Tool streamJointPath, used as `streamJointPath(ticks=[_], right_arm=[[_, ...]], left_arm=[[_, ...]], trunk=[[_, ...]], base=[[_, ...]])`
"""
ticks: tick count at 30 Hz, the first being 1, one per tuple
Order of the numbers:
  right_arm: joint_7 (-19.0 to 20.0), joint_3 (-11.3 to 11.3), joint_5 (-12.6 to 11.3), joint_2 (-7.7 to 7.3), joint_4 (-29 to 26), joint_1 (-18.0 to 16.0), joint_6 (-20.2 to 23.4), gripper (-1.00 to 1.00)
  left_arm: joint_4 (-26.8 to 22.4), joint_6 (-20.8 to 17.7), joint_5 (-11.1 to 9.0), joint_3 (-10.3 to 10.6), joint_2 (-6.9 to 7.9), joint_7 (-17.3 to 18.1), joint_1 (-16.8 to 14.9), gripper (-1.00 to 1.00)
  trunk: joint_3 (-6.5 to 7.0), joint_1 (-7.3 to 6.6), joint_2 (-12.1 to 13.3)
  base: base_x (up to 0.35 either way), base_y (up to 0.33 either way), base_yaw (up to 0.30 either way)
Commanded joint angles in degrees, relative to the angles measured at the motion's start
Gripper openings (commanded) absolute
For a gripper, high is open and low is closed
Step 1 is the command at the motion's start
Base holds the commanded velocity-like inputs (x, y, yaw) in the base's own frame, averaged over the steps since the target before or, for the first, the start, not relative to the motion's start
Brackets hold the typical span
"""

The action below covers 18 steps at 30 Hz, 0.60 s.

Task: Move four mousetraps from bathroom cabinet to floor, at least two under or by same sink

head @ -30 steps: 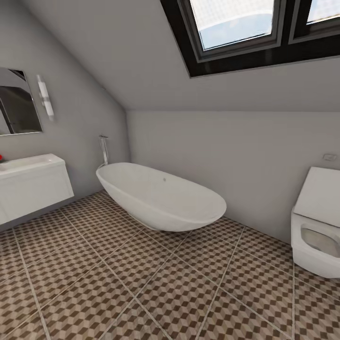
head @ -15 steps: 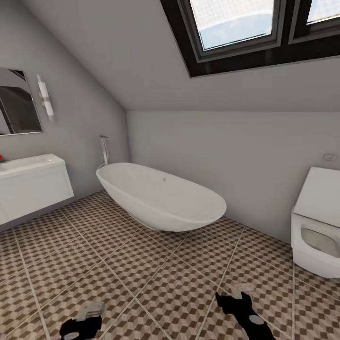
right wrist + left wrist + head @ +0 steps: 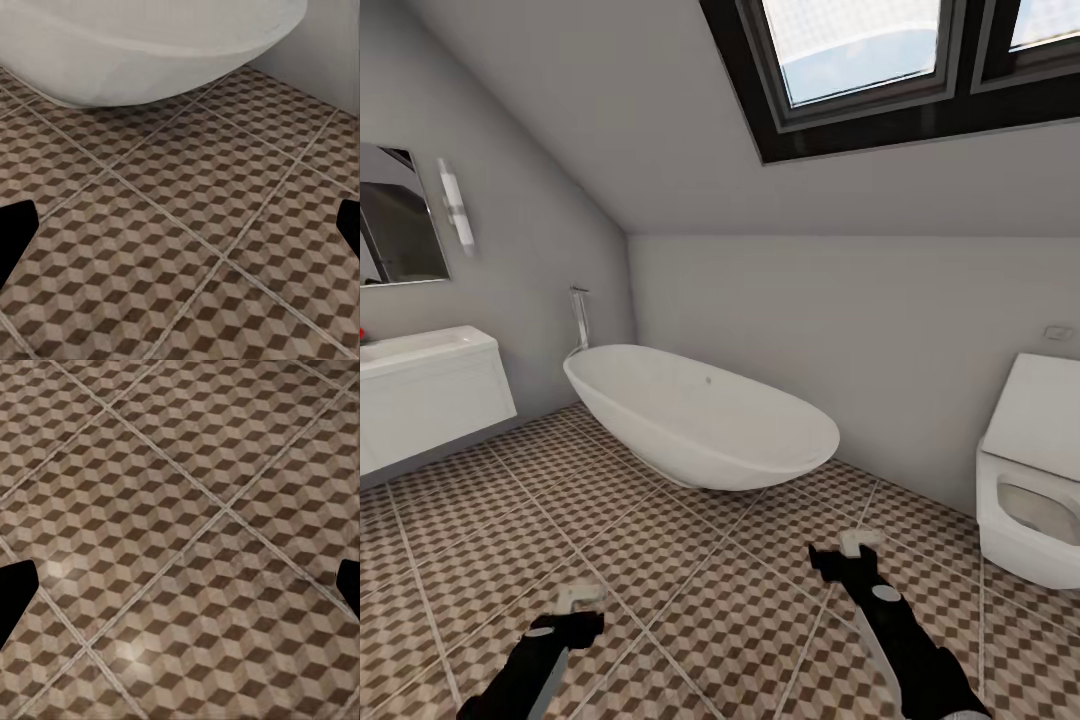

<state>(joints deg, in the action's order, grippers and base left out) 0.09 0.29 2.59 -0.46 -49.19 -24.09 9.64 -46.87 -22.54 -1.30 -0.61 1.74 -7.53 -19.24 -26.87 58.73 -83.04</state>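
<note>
- Brown-and-beige cube-pattern tiles of the bathroom floor (image 3: 660,560) run across the lower head view, with pale grout lines crossing diagonally.
- Left gripper (image 3: 582,598): black arm rising from the bottom edge at left, pale fingertips above the tiles. In the left wrist view its dark fingers (image 3: 13,596) sit at opposite frame edges, spread wide, nothing between them but tile.
- Right gripper (image 3: 860,543): black arm from the bottom edge at right, held over the floor between the bathtub and the toilet. In the right wrist view the fingers (image 3: 15,236) are likewise spread wide and hold nothing.
- Bathroom sink (image 3: 420,350): white basin on a white wall-hung drawer unit at the left edge, well apart from both grippers. A small red item at its far left; cannot tell what it is.
- Oval white bathtub (image 3: 700,415) stands centre on the tiles, under the sloped ceiling, with a chrome floor tap (image 3: 577,318) behind its left end.
- White toilet (image 3: 1028,470) at the right edge, against the grey wall.
- Mirror (image 3: 395,215) and a wall light (image 3: 457,205) above the sink; a dark-framed skylight (image 3: 890,60) at top.
</note>
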Motion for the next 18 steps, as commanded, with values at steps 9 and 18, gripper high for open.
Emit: streamJointPath(ticks=[9,18], right_arm=[[0.1,4.7,0.8,0.38,4.5,-0.7,-8.6,1.00],[0.2,9.6,1.2,0.27,8.6,-0.8,-18.8,1.00]], left_arm=[[13.0,21.0,0.3,0.3,-0.04,0.0,-0.5,1.00],[13.3,24.7,0.3,0.2,1.23,-0.1,-0.5,1.00]], trunk=[[-0.06,0.00,0.0],[-0.06,0.00,0.0]], base=[[0.000,0.000,0.000],[0.000,0.000,0.000]])
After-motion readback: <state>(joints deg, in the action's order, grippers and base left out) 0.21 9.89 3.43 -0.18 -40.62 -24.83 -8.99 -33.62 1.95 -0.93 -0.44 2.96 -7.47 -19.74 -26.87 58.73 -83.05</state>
